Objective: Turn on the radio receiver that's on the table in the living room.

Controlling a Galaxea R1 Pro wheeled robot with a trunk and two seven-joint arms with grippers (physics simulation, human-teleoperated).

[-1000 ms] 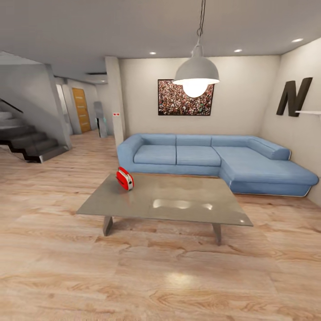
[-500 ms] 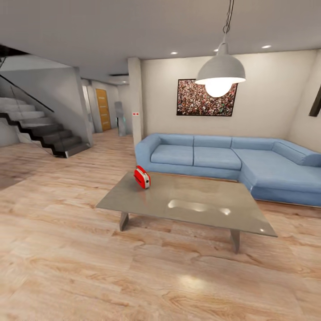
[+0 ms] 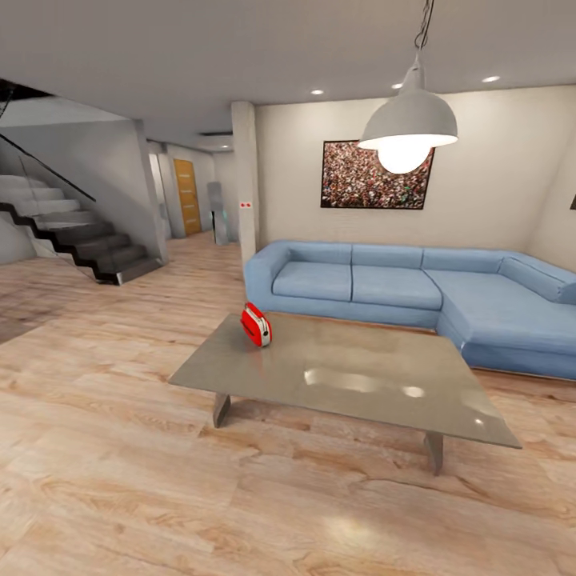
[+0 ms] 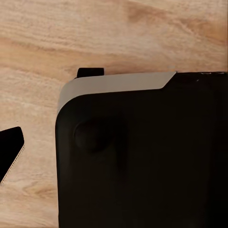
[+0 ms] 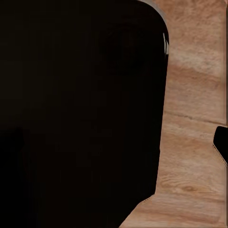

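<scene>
The red radio receiver [image 3: 256, 325] with white stripes stands upright on the far left corner area of the low table [image 3: 376, 384], whose glossy grey top reflects the lamp. The table is in the middle of the living room, a few steps ahead of me on the light wood plank floor [image 3: 120, 480]. The left wrist view looks down on a black rounded part of my own body [image 4: 142, 156] above the wood floor. The right wrist view shows a similar black body panel [image 5: 80, 109] over the floor.
A blue sectional sofa [image 3: 416, 284] stands behind the table under a crowd picture [image 3: 374, 174]. A pendant lamp [image 3: 410, 128] hangs over the table. A staircase [image 3: 72, 232] rises at the left, and a corridor with an orange door [image 3: 186, 196] runs beside a pillar [image 3: 244, 176].
The whole picture has shifted: the camera turned left and came a little closer to the table. The radio keeps its place on the table.
</scene>
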